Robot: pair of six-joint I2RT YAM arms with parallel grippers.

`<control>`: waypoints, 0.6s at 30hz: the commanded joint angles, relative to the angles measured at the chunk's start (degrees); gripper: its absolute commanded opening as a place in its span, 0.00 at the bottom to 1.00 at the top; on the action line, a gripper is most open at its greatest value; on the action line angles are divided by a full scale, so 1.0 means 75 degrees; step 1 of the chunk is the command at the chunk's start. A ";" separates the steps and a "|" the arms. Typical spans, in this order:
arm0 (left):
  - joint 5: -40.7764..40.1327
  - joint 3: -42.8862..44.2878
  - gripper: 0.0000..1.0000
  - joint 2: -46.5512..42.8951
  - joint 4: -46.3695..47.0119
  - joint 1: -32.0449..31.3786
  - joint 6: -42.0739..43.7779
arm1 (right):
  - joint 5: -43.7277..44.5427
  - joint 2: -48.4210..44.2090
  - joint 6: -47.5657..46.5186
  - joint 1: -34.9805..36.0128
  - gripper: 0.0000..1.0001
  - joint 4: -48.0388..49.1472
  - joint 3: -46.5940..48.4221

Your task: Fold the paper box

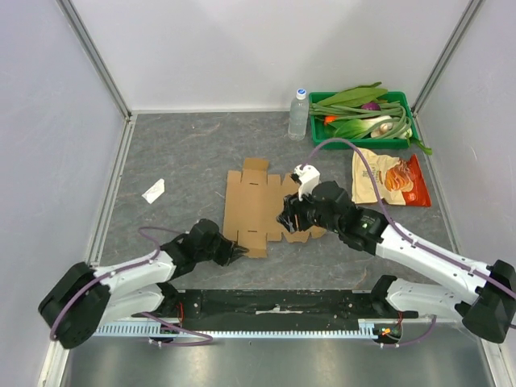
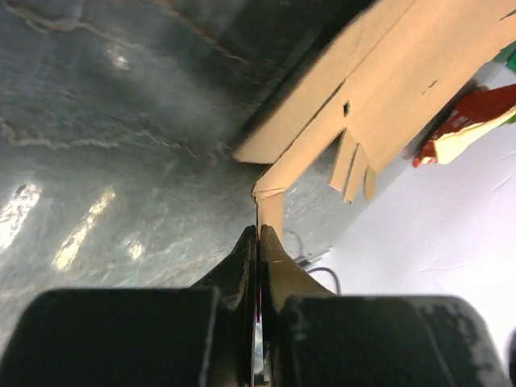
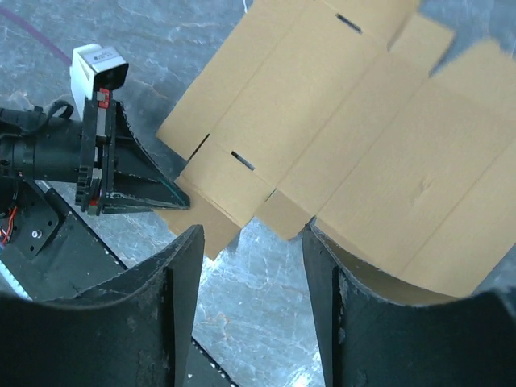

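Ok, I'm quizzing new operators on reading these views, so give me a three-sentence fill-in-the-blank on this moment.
The left gripper is ____ on a corner tab of the paper box.
The right gripper hangs over the box with its jaws ____.
The water bottle stands beside the ____ tray of vegetables.
Missing words: shut; open; green.

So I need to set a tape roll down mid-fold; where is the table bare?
Bare table: the far-left stretch between the back wall, the white scrap and the paper box. Crowded: the right side, with bottle, green tray and snack bag, and the near edge, where the left pincer grips a box tab and the right pincer hangs open over it.
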 commanded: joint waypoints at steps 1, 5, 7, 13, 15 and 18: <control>-0.1224 0.1334 0.02 -0.1207 -0.2890 0.0167 0.3503 | -0.0287 0.0155 -0.1477 -0.0013 0.64 -0.0489 0.1099; -0.2527 0.3994 0.02 -0.1748 -0.6187 0.0308 0.7025 | -0.0685 0.0928 -0.3340 -0.0013 0.80 -0.1356 0.2947; -0.2447 0.4756 0.02 -0.1631 -0.6468 0.0308 0.8279 | -0.0918 0.1186 -0.4102 -0.0001 0.82 -0.1567 0.3336; -0.2410 0.6737 0.02 -0.0917 -0.7511 0.0297 1.0449 | -0.1225 0.1421 -0.5789 -0.0048 0.81 -0.1439 0.4298; -0.2306 0.7217 0.02 -0.0846 -0.7723 0.0308 1.0998 | -0.1224 0.1572 -0.6119 -0.0071 0.81 -0.1415 0.4626; -0.1943 0.7559 0.02 -0.0904 -0.7736 0.0297 1.1608 | -0.1318 0.1795 -0.6530 -0.0142 0.82 -0.1439 0.5130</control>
